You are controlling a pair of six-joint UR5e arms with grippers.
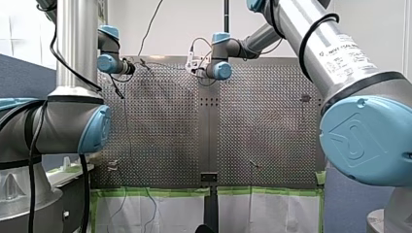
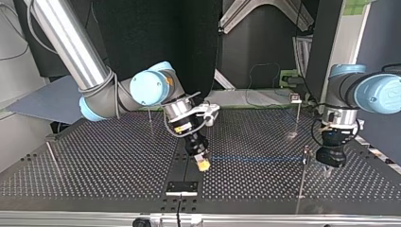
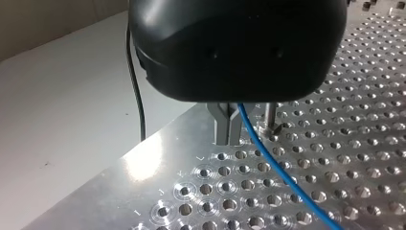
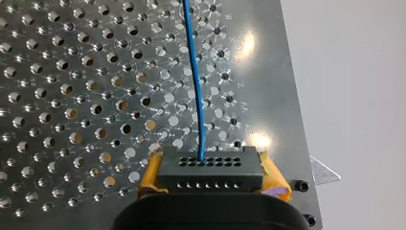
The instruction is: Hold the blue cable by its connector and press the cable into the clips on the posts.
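Observation:
The black connector (image 4: 210,175) sits between the yellow pads of my right gripper (image 4: 209,157), which is shut on it just above the plate. The blue cable (image 4: 194,76) leaves the connector and runs straight ahead over the holes. In the top view my right gripper (image 2: 203,163) is near the plate's middle, and the cable (image 2: 255,158) stretches level toward the view's right. There my left gripper (image 2: 327,170) hangs low beside a thin post (image 2: 302,170). In the left wrist view the metal fingers of my left gripper (image 3: 230,141) are shut beside the cable (image 3: 282,172).
More thin posts stand on the perforated table (image 2: 94,161): one with a clip (image 2: 296,98) at the back right of the top view, one (image 2: 150,118) behind my right arm, one (image 2: 51,153) at the left. A short post (image 3: 271,119) stands beside my left fingers.

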